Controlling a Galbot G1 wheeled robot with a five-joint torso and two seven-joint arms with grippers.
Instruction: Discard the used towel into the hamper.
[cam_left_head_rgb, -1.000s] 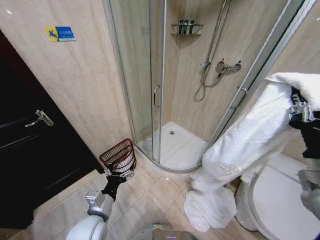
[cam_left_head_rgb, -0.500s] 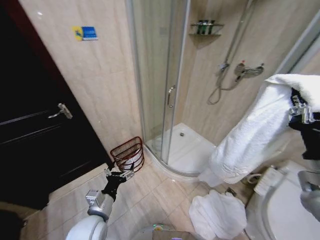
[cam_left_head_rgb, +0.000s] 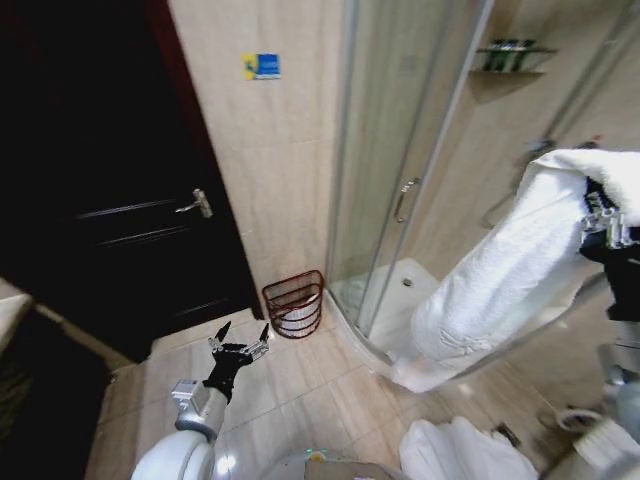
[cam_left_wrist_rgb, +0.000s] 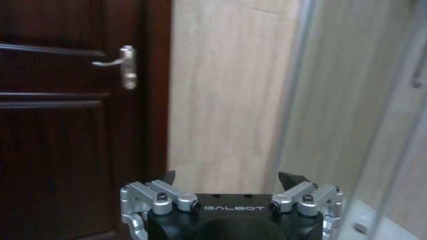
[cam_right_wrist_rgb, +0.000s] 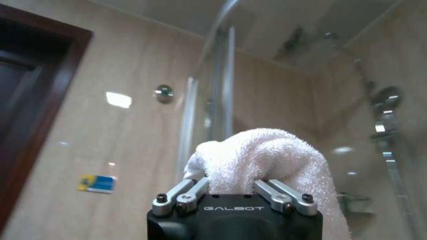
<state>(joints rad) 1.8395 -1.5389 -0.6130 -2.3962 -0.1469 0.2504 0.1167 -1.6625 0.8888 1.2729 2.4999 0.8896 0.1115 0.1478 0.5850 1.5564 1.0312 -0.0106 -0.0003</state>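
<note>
Head view has swung left vs a sec ago: door w/ handle (cam_left_head_rgb: 200, 204) now fills the 9–10 o'clock side, shower enclosure (cam_left_head_rgb: 400, 180) pushed to 1–2 o'clock. That's the camera/robot turning, not things moving. Hamper (cam_left_head_rgb: 295, 305) sits on the floor by the wall, in the corner between door and shower base, now closer to frame centre, approx 2 o'clock from the left gripper (cam_left_head_rgb: 238, 348).

Right gripper (cam_left_head_rgb: 607, 228), at 3 o'clock in head view, is clamped on the towel (cam_left_head_rgb: 500, 280); white cloth bulges up between its fingers in the right wrist view (cam_right_wrist_rgb: 257, 155) and the rest hangs down-left toward the floor. A second white heap (cam_left_head_rgb: 455, 450) lies on the tiles at 5 o'clock.

Left gripper, low in front, has jaws spread wide, holding nothing, near the hamper but not touching.

Meaning: the turn looks like lining up on the hamper; towel is well apart from it, drop not yet done.
</note>
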